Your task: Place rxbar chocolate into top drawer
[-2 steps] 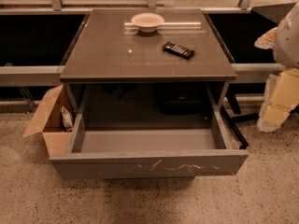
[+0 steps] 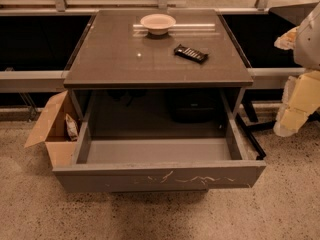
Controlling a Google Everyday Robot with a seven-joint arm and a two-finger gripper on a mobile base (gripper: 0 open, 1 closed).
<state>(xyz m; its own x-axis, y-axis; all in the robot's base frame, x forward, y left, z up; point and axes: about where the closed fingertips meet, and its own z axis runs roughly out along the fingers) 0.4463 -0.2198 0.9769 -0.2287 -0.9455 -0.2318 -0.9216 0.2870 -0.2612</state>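
The rxbar chocolate (image 2: pixel 190 54) is a flat black-wrapped bar with white lettering. It lies on the brown table top (image 2: pixel 125 64), right of centre and in front of the bowl. The top drawer (image 2: pixel 160 175) is pulled wide open below the table top. Its front panel is scratched and its pale grey interior holds a black object at the back. My gripper (image 2: pixel 294 115) is at the right edge of the view, beside the table and above table-top height. It is well apart from the bar. The pale arm rises above it.
A pale round bowl (image 2: pixel 158 23) stands at the back centre of the table. An open cardboard box (image 2: pixel 52 129) with something inside sits on the floor left of the drawer. A dark leg or rail (image 2: pixel 250 134) runs along the floor to the right.
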